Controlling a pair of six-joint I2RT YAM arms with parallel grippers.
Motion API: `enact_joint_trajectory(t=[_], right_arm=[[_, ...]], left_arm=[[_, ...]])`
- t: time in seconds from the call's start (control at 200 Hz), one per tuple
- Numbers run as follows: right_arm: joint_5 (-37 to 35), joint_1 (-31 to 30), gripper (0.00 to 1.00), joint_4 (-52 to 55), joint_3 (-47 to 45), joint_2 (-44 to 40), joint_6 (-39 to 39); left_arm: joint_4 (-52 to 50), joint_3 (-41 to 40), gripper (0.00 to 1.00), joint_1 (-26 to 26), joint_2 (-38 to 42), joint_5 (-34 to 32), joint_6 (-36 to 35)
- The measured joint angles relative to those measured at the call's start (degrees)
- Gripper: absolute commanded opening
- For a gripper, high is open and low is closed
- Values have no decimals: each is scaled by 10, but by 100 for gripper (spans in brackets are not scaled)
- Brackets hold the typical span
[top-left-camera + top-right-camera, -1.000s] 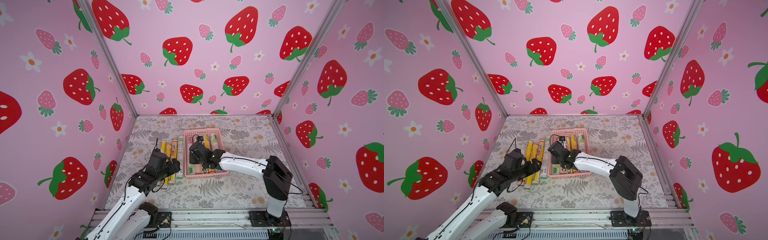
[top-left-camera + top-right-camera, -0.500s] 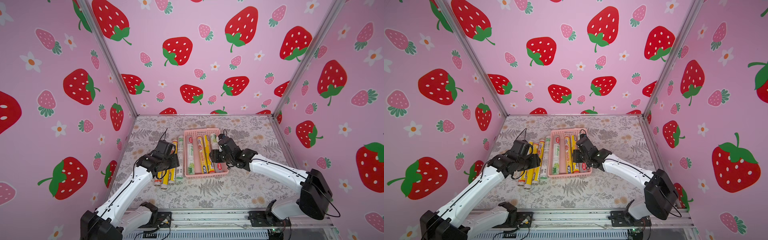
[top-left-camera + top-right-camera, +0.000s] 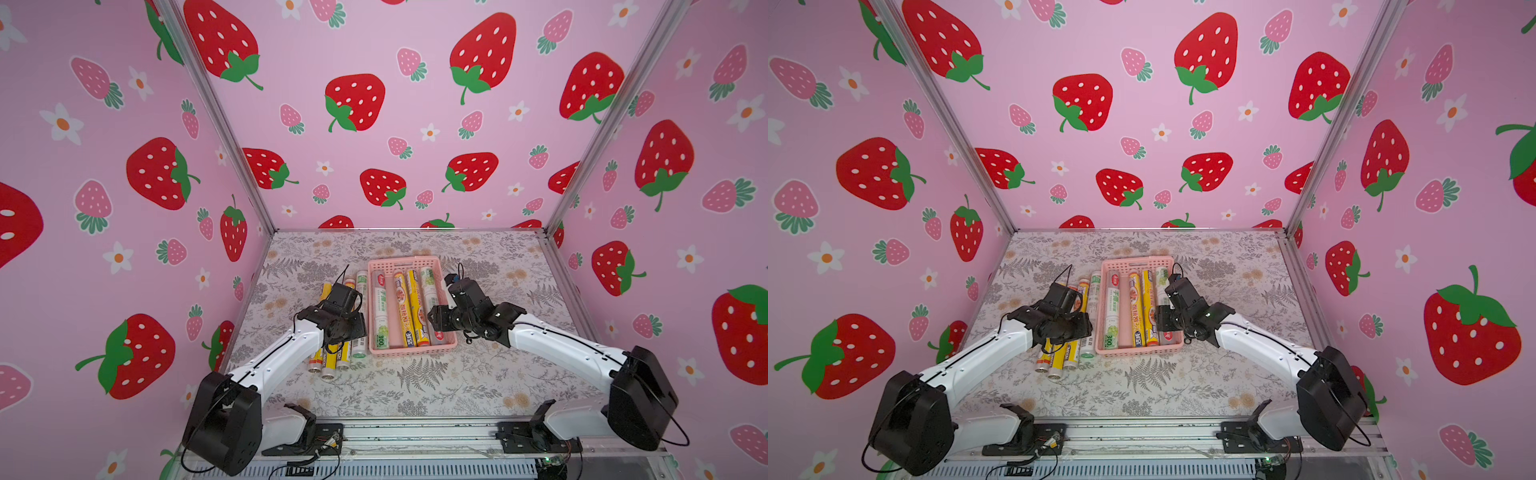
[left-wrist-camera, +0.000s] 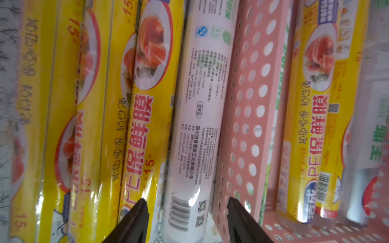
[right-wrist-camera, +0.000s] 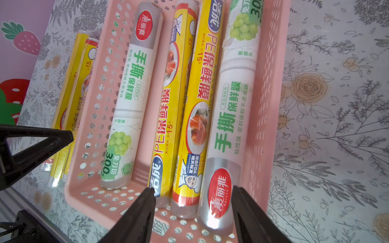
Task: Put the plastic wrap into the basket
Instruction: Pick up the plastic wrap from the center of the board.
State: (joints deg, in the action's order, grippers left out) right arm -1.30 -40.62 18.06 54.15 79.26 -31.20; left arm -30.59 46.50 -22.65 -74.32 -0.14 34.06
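Floral table [image 3: 415, 386], strawberry walls [image 3: 374, 124]. Four loose rolls [image 3: 329, 365] left of perforated pink basket [image 3: 411, 352], four more rolls [image 3: 403, 311] inside; all glossy cylinders, axes up-frame. Left gripper [image 4: 186, 202] straddles white roll [image 4: 195, 126], grip unclear. Right gripper [image 5: 192, 193] open, empty.

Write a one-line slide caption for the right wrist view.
Four plastic wrap rolls lie side by side in the pink basket, right gripper fingers apart by their ends; yellow rolls lie outside.

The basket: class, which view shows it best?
The right wrist view: the basket fills the frame, its four rolls readable. Both top views show the basket small; left wrist shows mostly rolls and only part of the basket.
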Motion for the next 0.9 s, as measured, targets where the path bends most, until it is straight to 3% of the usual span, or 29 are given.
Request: enact_joint_trajectory(t=[0.28, 0.9], right_arm=[[1, 0, 62, -7, -16, -10, -3], [9, -23, 62, -2, -11, -7, -14]], left_arm=[[60, -11, 64, 0, -56, 7, -9], [98, -25, 66, 3, -76, -10, -21]])
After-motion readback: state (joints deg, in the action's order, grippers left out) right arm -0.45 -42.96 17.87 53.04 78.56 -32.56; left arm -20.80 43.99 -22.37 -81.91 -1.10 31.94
